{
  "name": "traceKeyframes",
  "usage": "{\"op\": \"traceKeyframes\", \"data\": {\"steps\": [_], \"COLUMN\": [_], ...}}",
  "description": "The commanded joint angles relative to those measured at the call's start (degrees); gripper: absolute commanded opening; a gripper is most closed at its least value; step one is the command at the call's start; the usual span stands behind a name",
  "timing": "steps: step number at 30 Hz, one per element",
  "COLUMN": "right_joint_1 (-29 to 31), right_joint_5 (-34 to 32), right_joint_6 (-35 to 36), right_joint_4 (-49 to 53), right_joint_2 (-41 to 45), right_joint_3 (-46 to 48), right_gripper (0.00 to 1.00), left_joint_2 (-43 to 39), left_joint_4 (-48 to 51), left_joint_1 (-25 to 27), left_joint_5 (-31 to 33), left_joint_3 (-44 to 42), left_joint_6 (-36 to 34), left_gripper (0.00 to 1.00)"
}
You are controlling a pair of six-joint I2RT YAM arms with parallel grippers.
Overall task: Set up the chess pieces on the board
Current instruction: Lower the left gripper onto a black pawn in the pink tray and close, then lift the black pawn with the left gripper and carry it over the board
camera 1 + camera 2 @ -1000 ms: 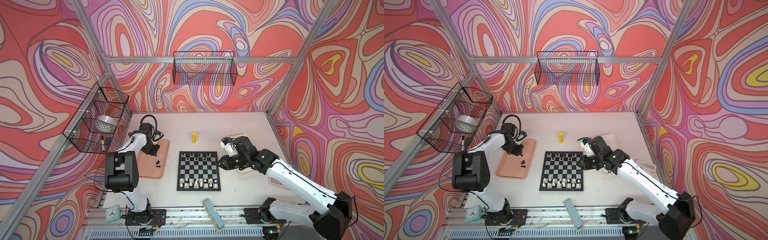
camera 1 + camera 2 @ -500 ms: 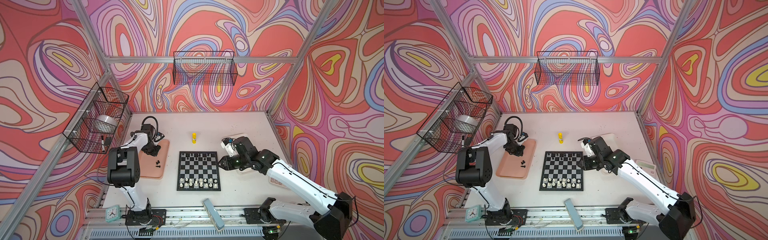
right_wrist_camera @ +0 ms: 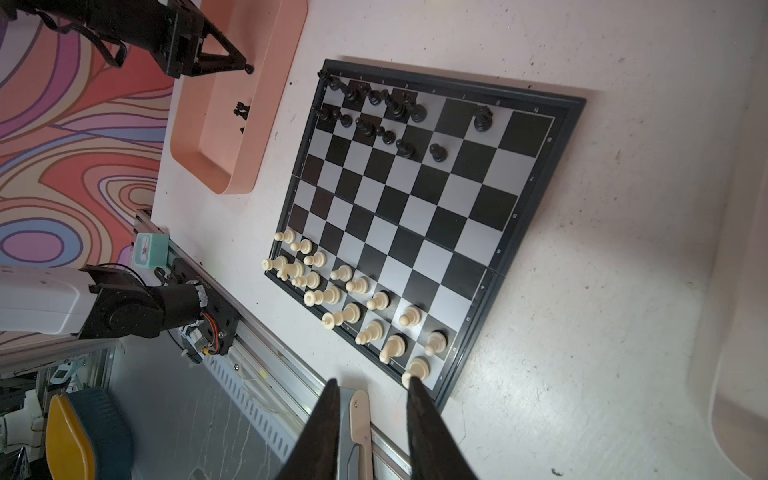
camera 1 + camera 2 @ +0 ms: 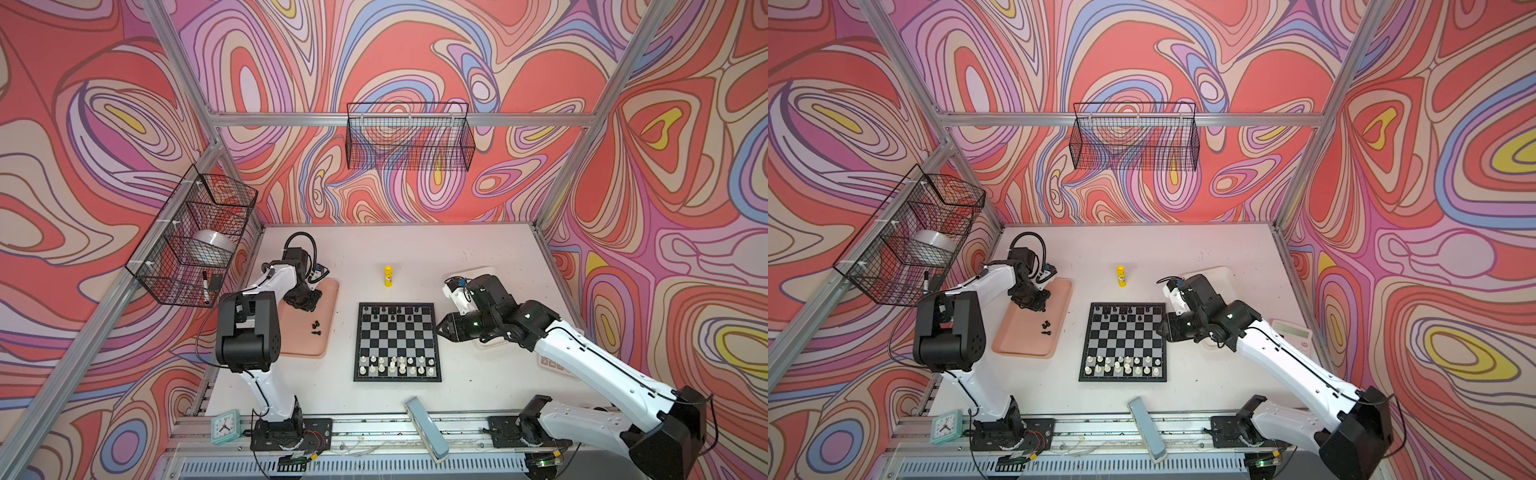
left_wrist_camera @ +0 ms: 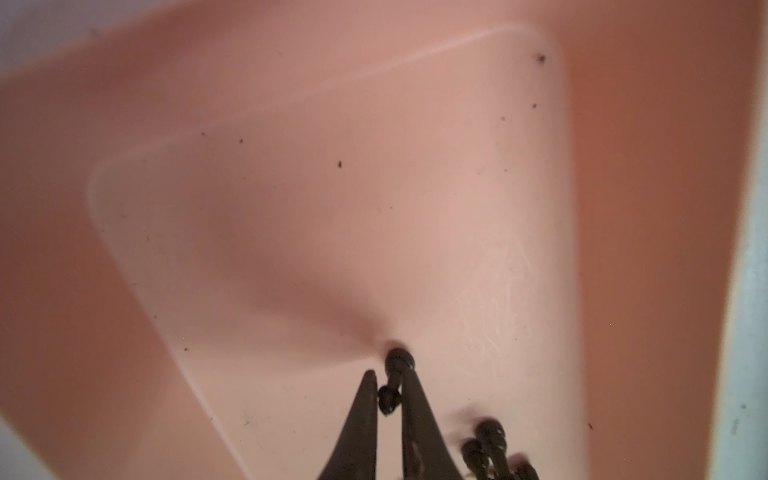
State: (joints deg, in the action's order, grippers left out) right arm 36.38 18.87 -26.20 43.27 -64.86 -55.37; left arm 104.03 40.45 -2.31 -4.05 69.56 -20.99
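We log: left gripper (image 5: 387,376) clenched on a black chess piece (image 5: 398,362) in the pink tray (image 5: 291,208). Right gripper (image 3: 374,388) — jaws parted, beside the board (image 3: 415,199).

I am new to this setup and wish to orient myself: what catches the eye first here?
The swirling walls in red, pink and lilac surround everything. Next comes the chessboard mid-table, cream-white pieces on its near rows and black pieces on its far rows. Left of it in both top views, over the pink tray, the left gripper pinches one black piece.
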Motion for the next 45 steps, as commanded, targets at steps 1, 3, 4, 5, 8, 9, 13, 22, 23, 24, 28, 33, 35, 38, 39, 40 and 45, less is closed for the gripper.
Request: {"op": "traceKeyframes", "data": {"steps": [1,3,4,5,8,9,13,22,23,24,28,33,35,38,39,40,45], "right_joint_1": [-0.32,-0.34,-0.35,-0.32,-0.33,-0.35,-0.34,-0.34,-0.33,-0.33,-0.30,-0.27,-0.34,-0.31,-0.31,-0.32,-0.41], "right_joint_5": [-0.78,-0.78,-0.87,-0.86,-0.86,-0.86,-0.90,-0.79,-0.56,-0.35,-0.23,-1.37,-1.43,-1.94,-2.53,-3.06,-2.55], "right_joint_6": [-0.24,-0.26,-0.20,-0.24,-0.25,-0.26,-0.26,-0.09,-0.13,-0.13,-0.24,-0.91,-1.04,-1.61,-1.82,-2.00,-2.62], "right_joint_4": [0.09,0.08,0.13,0.09,-0.10,-0.07,-0.34,-0.90,-1.07,-1.16,-1.34,-0.88,-0.62,-0.27,0.02,0.38,0.72], "right_joint_2": [1.16,1.23,1.23,1.22,1.23,1.13,1.06,0.88,0.80,0.66,0.43,0.68,0.44,0.44,0.44,0.35,0.75], "right_joint_3": [1.06,1.15,1.20,1.27,1.41,1.50,1.54,2.10,2.20,2.20,2.45,2.42,2.33,2.61,2.67,2.80,3.69], "right_gripper": [0.28,0.28,0.28,0.28,0.28,0.28,0.28,0.28,0.28,0.28,0.28,0.28,0.28,0.28,0.28,0.28,0.28], "left_joint_2": [1.11,1.02,1.11,1.06,0.99,0.87,0.00,-2.98,-3.28,-3.46,-4.47,-6.18,-6.47,-6.00,-5.65,-5.31,-3.39], "left_joint_4": [0.35,0.36,0.42,0.42,0.54,0.60,0.51,4.42,5.08,5.60,7.76,9.88,10.88,12.96,13.76,14.32,15.77], "left_joint_1": [-0.07,-0.07,-0.11,-0.07,-0.08,-0.08,-0.07,0.06,0.11,0.22,1.54,6.04,8.41,11.99,13.30,14.68,21.28], "left_joint_5": [-0.18,-0.04,-0.03,-0.05,-0.19,-0.19,-0.07,0.32,0.16,0.16,0.49,1.20,1.28,0.88,0.72,0.50,1.58], "left_joint_3": [1.44,1.28,1.28,1.28,1.21,1.12,0.72,3.57,4.10,4.62,6.74,8.83,10.34,13.75,15.25,16.49,21.46], "left_joint_6": [-0.59,-0.83,-1.02,-1.10,-1.22,-1.24,-1.53,-2.94,-3.02,-3.23,-3.36,-3.40,-2.86,-1.49,-1.08,-0.70,-0.49], "left_gripper": [0.11,0.08,0.08,0.08,0.07,0.07,0.06,0.06,0.05,0.05,0.05,0.05,0.06,0.06,0.06,0.06,0.06]}}
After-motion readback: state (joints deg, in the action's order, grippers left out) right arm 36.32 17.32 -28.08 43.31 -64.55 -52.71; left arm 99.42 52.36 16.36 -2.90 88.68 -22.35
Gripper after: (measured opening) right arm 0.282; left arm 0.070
